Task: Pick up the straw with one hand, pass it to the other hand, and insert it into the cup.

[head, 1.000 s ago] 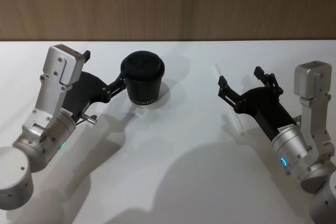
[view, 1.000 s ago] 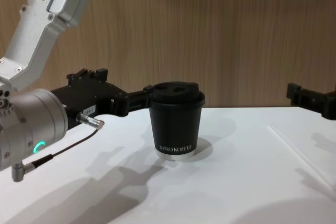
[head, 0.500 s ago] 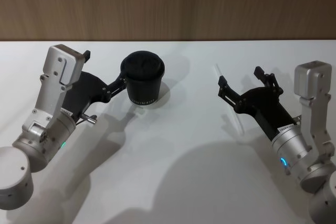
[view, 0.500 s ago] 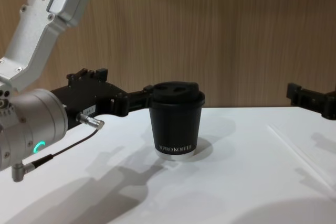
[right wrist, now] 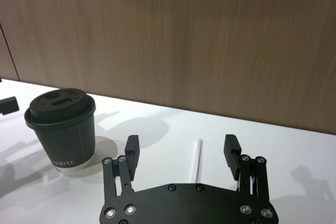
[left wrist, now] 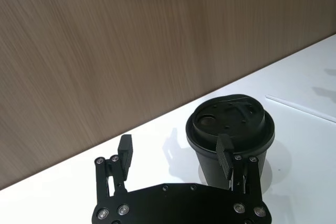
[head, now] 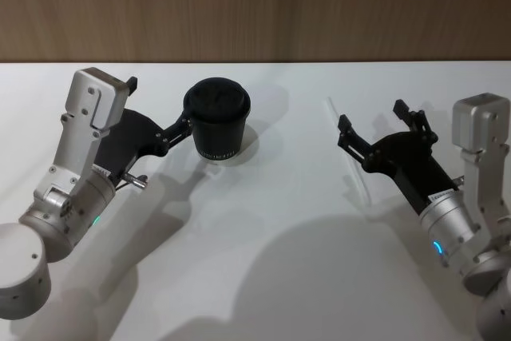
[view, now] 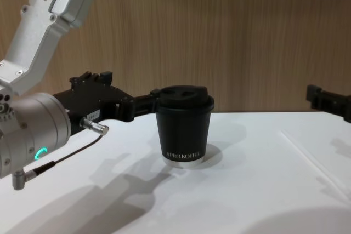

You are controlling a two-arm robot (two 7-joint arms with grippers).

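Observation:
The black cup (head: 217,121) with its domed lid stands upright at the back left of the white table (head: 271,237). My left gripper (head: 160,104) is open and level beside it, with one fingertip (left wrist: 224,153) close against the cup's (left wrist: 231,129) side and nothing between the fingers. The thin white straw (head: 357,181) lies flat on the table at the right. My right gripper (head: 371,114) hovers open over it, and the straw (right wrist: 198,156) lies between and below its two fingers. The cup (view: 184,127) also shows in the chest view, with the straw (view: 307,157) to its right.
A brown wooden wall (head: 255,5) runs along the table's far edge. A thin dark cable with a metal plug (view: 93,127) hangs from my left wrist. Bare table lies between the cup and the straw and toward the front.
My right gripper has shifted slightly to the right, still open over the straw. The left arm, the cup and the straw have not moved.

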